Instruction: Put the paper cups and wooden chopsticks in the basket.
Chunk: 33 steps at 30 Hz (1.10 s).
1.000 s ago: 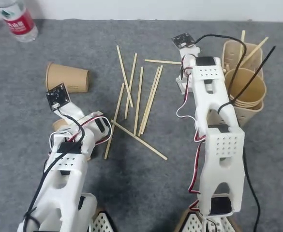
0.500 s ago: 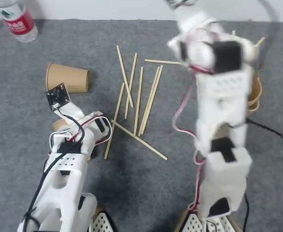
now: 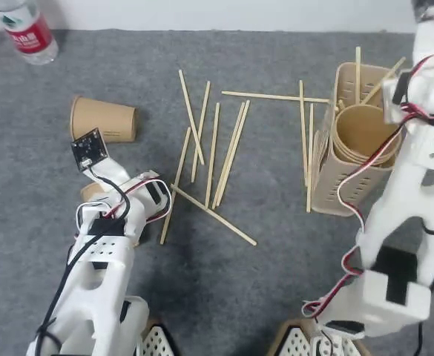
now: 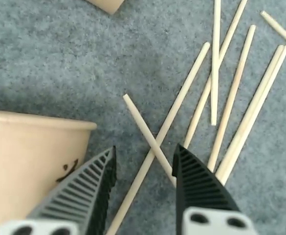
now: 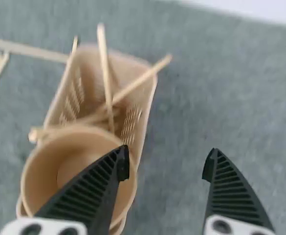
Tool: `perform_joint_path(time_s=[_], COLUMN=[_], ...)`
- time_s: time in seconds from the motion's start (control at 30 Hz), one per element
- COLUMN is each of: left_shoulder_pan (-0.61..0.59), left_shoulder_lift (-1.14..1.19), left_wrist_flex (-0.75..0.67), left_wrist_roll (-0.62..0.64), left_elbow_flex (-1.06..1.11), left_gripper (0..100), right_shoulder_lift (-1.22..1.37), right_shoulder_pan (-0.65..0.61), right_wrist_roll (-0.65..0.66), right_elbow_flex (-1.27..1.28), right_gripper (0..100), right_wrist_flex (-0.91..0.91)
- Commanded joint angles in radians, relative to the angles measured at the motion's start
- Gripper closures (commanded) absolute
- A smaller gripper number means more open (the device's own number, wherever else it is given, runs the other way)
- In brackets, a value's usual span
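The grey cloth mat (image 3: 276, 282) over the table looks matt and fuzzy, like felt or low-pile carpet. The tall beige slotted plastic basket (image 3: 326, 185) has a smooth, faintly satin wall. Inside it, the stacked tan paper cups (image 3: 365, 132) are matt, with rolled rims. Another tan paper cup (image 3: 104, 119), lying far from the basket, has the same dull kraft finish. The pale wooden chopsticks (image 3: 214, 152) scattered beside the basket are bare, smooth, unvarnished wood. The left gripper (image 4: 145, 149) and right gripper (image 5: 167, 150) have black plastic fingers (image 4: 91, 191) with ribbed, matt inner faces, on white matt plastic arm shells (image 3: 98, 274). The clear plastic bottle (image 3: 25, 30), farthest from the basket, is glossy.
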Motion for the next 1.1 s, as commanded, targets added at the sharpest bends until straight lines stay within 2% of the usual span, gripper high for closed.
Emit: perform_joint_path(time_s=[0.0, 0.23, 0.47, 0.53, 0.6, 0.63, 0.7, 0.77, 1.07], left_shoulder_pan=[0.002, 0.002, 0.002, 0.002, 0.002, 0.002, 0.002, 0.002, 0.002], left_shoulder_lift=[-0.006, -0.006, -0.006, -0.006, -0.006, -0.006, -0.006, -0.006, -0.006], left_wrist_flex=[-0.020, -0.020, -0.020, -0.020, -0.020, -0.020, -0.020, -0.020, -0.020], left_wrist_roll=[0.002, 0.002, 0.002, 0.002, 0.002, 0.002, 0.002, 0.002, 0.002], left_elbow_flex=[-0.002, -0.002, -0.002, -0.002, -0.002, -0.002, -0.002, -0.002, -0.002], left_gripper=[82, 82, 82, 82, 82, 82, 82, 82, 82], right_shoulder_lift=[-0.076, 0.010, 0.203, 0.246, 0.283, 0.294, 0.312, 0.317, 0.315], right_shoulder_pan=[0.010, 0.008, 0.012, 0.015, 0.047, 0.067, 0.110, 0.151, 0.268], right_wrist_roll=[0.035, 0.035, 0.038, 0.038, 0.038, 0.034, 0.034, 0.032, 0.034], right_elbow_flex=[0.117, 0.196, 0.195, 0.195, 0.195, 0.195, 0.195, 0.195, 0.107], right_gripper=[74.2, 74.2, 75.3, 82.7, 96.9, 99.8, 96.5, 99.6, 99.2], right_wrist_flex=[0.036, -0.013, -0.022, -0.059, -0.117, -0.150, -0.197, -0.232, -0.260])
